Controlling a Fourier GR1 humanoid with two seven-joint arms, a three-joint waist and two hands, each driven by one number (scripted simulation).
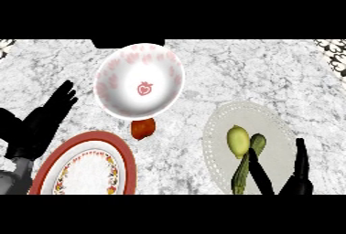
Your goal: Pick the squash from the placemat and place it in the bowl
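Note:
The squash (238, 140) lies on the round white placemat (270, 119) at the right: a pale yellow-green rounded body with a dark green long part (242, 176) against it. I cannot tell whether these are one piece. My right hand (298, 183) comes in from the lower edge over the placemat's near side, open, one finger (259, 174) lying beside the green part and another to the right of it. It holds nothing. The white bowl (128, 103) with pink hearts stands at the upper middle, to the left of the placemat.
My left hand (42, 119) rests open at the left edge, fingers up. A red-rimmed patterned plate (84, 169) sits at the lower left beside it. A small red-orange fruit (142, 129) lies just below the bowl. Marble counter (250, 68) shows between the bowl and the placemat.

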